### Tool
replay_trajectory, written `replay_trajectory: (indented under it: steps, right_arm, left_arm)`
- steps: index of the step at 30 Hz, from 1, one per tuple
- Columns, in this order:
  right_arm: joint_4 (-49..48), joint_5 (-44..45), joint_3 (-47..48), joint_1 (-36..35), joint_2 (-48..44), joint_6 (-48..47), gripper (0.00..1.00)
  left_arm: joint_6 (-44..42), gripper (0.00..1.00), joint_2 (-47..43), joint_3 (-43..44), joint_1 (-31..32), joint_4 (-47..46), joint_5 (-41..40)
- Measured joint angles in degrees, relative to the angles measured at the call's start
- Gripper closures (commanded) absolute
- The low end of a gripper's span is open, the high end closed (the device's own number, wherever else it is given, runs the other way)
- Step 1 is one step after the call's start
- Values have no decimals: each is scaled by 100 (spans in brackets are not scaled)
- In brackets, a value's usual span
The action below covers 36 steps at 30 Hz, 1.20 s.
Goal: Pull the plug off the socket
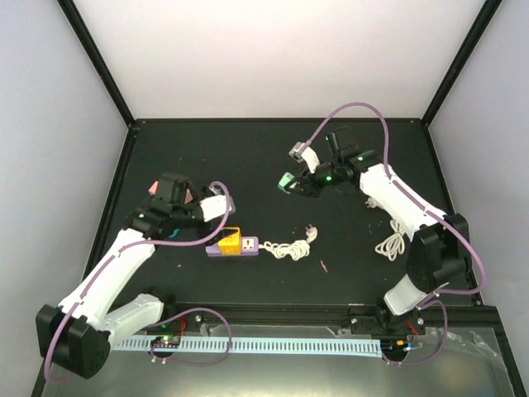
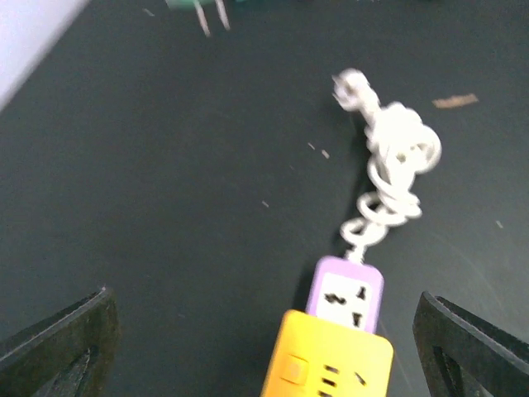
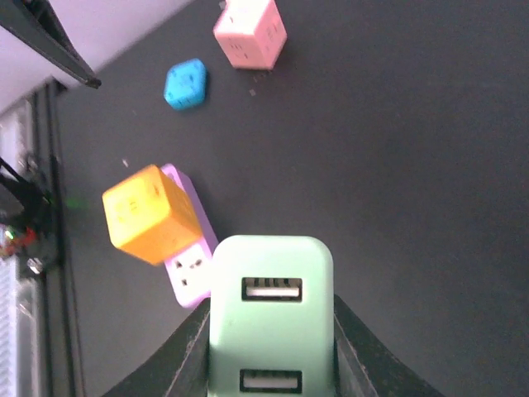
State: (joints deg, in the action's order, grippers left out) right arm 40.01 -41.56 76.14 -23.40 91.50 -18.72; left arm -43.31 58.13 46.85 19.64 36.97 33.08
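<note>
The socket is a purple power strip (image 1: 249,245) (image 2: 350,294) (image 3: 190,269) lying on the black table, with an orange cube adapter (image 1: 229,241) (image 2: 332,361) (image 3: 152,213) sitting on its middle. The plug, a mint-green charger (image 1: 286,181) (image 3: 271,310) with two USB ports, hangs in the air clear of the strip, and my right gripper (image 1: 291,184) (image 3: 271,335) is shut on its sides. Its prongs (image 2: 212,16) show at the top of the left wrist view. My left gripper (image 1: 220,207) (image 2: 264,296) is open wide above the strip's orange adapter, touching nothing.
The strip's white cord (image 1: 285,248) (image 2: 400,152) lies coiled to its right. A second white cord (image 1: 390,243) lies near the right arm. A pink cube (image 3: 250,31) and a small blue adapter (image 3: 185,83) sit on the left side of the table.
</note>
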Motion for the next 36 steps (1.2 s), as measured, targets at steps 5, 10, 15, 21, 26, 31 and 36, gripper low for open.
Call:
replay_trajectory:
  steps: [5,10,15,21,26,31,36]
  right_arm:
    - [-1220,-264,-190,-236,7,1683,97]
    - [-2221,-391,-345,-437,9,3099,95]
    - [-3104,-693,-557,-785,13,4083,93]
    - [-3589,-815,-890,-905,13,4686,92]
    - [-3904,-863,-977,-949,4,4972,92]
    - [-4131,-931,-1029,-1025,4,5160,92]
    - [-4273,-1001,-1034,-1049,4,5278,91]
  left_arm:
    - [951,1,-463,90,0,-793,-208]
    - [1558,7,-173,455,109,-1298,-313]
    - [1572,9,173,734,590,-1611,-723]
    - [1290,13,472,896,1040,-1788,-1322]
    - [1075,18,640,981,1158,-1860,-1545]
    - [973,31,761,986,1215,-1871,-1620]
    - [863,47,837,1043,1241,-1862,-1644]
